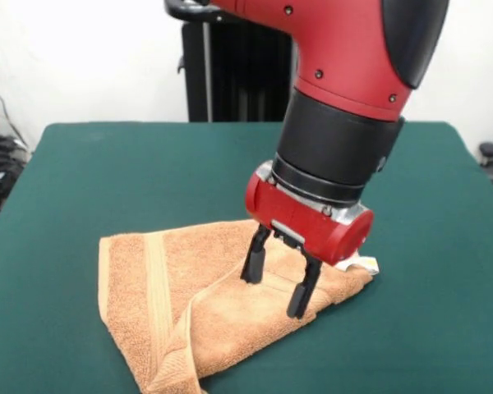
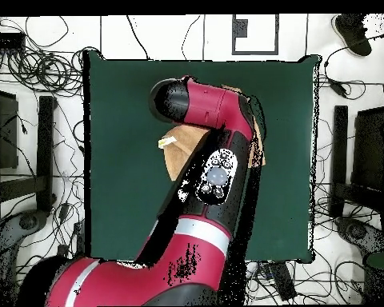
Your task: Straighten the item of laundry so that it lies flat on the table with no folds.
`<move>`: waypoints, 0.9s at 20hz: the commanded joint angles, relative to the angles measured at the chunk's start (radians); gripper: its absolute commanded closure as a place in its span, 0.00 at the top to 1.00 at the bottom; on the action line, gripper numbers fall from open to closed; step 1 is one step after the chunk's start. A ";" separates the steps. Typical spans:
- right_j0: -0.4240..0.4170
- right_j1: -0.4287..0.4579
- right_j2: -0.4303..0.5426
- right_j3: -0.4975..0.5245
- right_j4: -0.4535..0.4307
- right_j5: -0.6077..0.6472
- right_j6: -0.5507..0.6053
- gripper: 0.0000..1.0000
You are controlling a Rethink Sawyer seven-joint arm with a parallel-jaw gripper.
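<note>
From the front, the orange-tan terry towel (image 1: 205, 304) lies folded over itself on the dark green felt counter (image 1: 82, 180), a diagonal flap doubled across it and a white tag (image 1: 366, 265) at its right corner. The red and black gripper (image 1: 279, 286) hangs above the flap, fingers (image 1: 254, 258) spread and empty; next, probably, pinch an edge and draw it outward. Overhead, the arm hides most of the towel (image 2: 178, 156).

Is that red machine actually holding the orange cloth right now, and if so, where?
No. The gripper is open, its two black fingers spread just over the folded orange-tan terry towel on the dark green table. Nothing is clamped between them.
</note>
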 commanded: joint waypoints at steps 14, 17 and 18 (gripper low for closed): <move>0.071 0.032 0.078 0.276 -0.005 0.020 0.174 1.00; 0.058 0.024 0.096 0.320 -0.002 -0.014 0.167 1.00; 0.054 0.021 0.100 0.335 -0.003 -0.024 0.162 1.00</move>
